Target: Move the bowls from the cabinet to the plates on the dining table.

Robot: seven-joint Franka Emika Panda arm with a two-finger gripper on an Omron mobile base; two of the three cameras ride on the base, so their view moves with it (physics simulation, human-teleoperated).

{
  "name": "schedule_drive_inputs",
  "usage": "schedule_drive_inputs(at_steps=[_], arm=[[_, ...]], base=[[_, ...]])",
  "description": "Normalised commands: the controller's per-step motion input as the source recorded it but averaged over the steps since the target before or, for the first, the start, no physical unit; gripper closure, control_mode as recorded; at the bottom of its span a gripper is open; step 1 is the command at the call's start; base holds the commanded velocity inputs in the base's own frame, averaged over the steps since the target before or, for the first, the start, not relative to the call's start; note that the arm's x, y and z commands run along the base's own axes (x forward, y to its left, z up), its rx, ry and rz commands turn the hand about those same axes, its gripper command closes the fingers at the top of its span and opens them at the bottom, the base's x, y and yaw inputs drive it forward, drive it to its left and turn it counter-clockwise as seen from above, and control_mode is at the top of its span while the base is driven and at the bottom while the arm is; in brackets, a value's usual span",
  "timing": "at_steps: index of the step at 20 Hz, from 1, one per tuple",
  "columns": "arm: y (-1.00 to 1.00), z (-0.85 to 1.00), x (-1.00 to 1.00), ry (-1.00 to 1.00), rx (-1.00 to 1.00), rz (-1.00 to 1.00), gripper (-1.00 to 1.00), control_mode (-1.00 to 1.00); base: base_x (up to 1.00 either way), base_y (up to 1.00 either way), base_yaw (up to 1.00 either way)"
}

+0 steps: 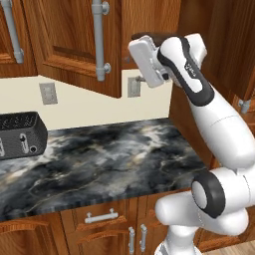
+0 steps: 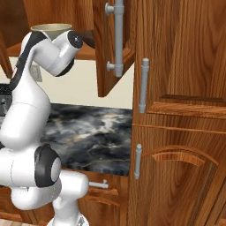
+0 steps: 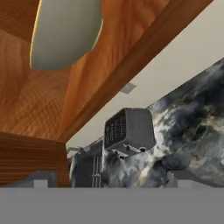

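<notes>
Arm reaching up toward the open cabinet

The gripper (image 3: 109, 181) is hanging spread and empty over the counter (image 1: 99, 154), tilting up because the cream bowl (image 3: 65, 33) is sitting close by on the cabinet (image 2: 176, 66) shelf, just above it.

Pale bowl (image 3: 65, 33) sits on the cabinet (image 3: 26, 109) shelf; probably a toaster (image 3: 129, 130) beyond.

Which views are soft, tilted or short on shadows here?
Left base view: sharp and evenly lit, with faint reflections on the black-and-grey marble worktop and barely any shadow under the dark grey slotted toaster. Right base view: crisp, flat light. Hand view: rolled hard, so the worktop runs diagonally; softer, and the nearby pale beige-cream bowl is a featureless blob.
</notes>
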Motion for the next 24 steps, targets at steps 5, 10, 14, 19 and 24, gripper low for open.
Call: schedule_drive_inputs(at_steps=[5,10,14,19,24], arm=[[0.7,0.0,0.34,0.0,-0.01,0.13,-1.0,-1.0],[0.67,0.0,0.33,0.0,-0.01,0.13,-1.0,-1.0],[0.73,0.0,0.14,0.0,0.0,0.15,-1.0,-1.0],[0.84,0.0,0.01,0.0,0.0,0.17,-1.0,-1.0],[0.95,0.0,-0.03,0.0,0.0,0.19,-1.0,-1.0]], base=[[0.0,0.0,0.0],[0.0,0.0,0.0],[0.0,0.0,0.0],[0.0,0.0,0.0],[0.0,0.0,0.0]])
